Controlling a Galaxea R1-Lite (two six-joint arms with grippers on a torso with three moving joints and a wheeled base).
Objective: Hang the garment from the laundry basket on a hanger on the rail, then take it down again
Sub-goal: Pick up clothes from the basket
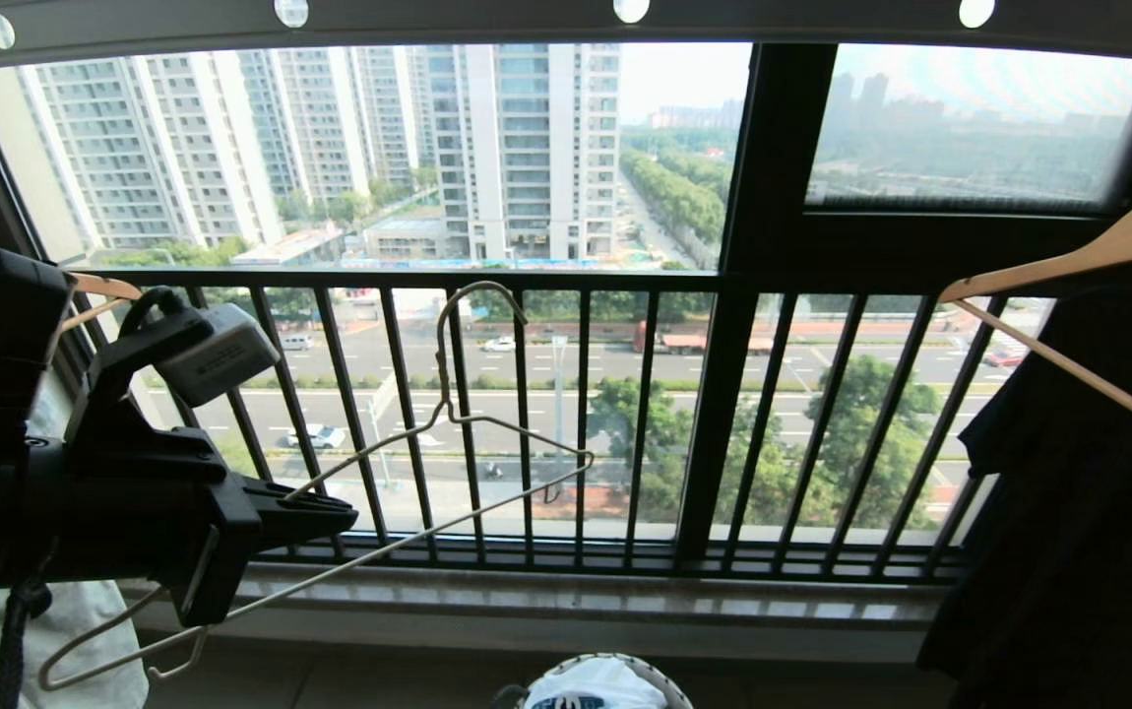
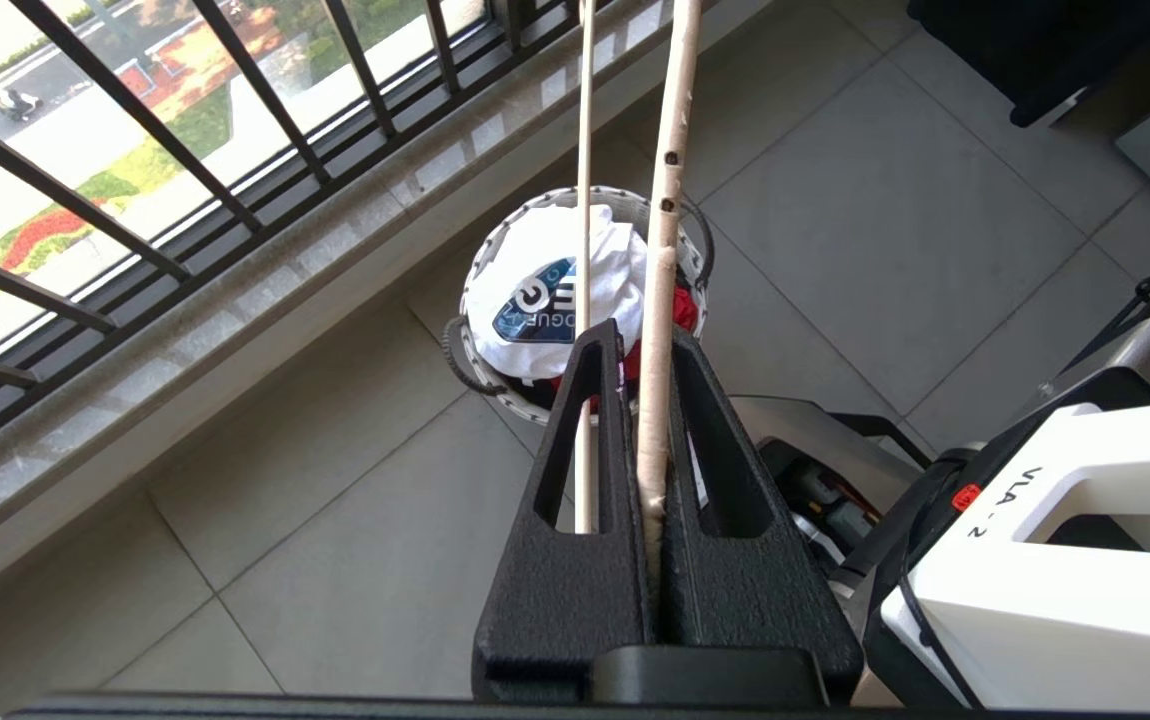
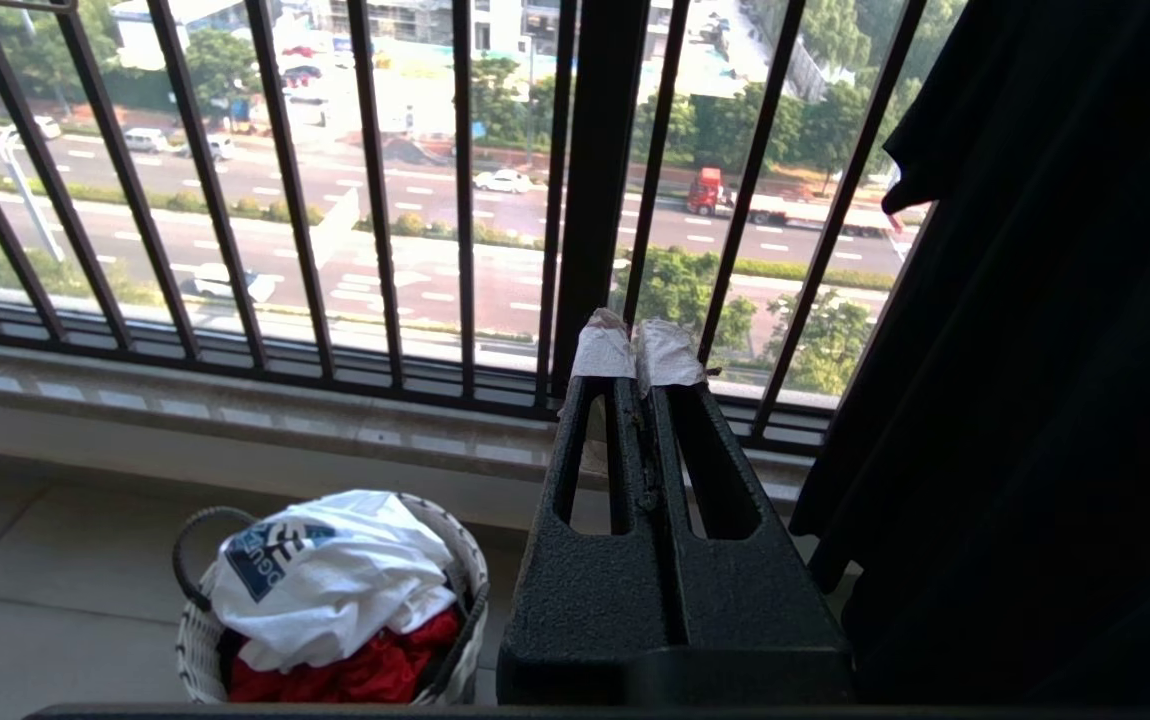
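While the long grey metal rail with round holes (image 1: pixel 448 18) spans the top edge of the head view, the small round white woven laundry basket (image 3: pixel 197 640) sits at bottom centre, below the sill. On top of it, over a red cloth (image 3: pixel 355 672), lies the crumpled white T-shirt with a dark blue print (image 3: pixel 335 575): probably light, limp and easily bunched, best pinched at the neckband or a shoulder. At lower left, the black left gripper (image 1: pixel 330 514) is clamped on the sloping shoulder of the thin cream-white wire hanger (image 1: pixel 487 433), which likely is springy and apt to swivel. The right gripper (image 3: pixel 638 352) is closed and holds nothing.
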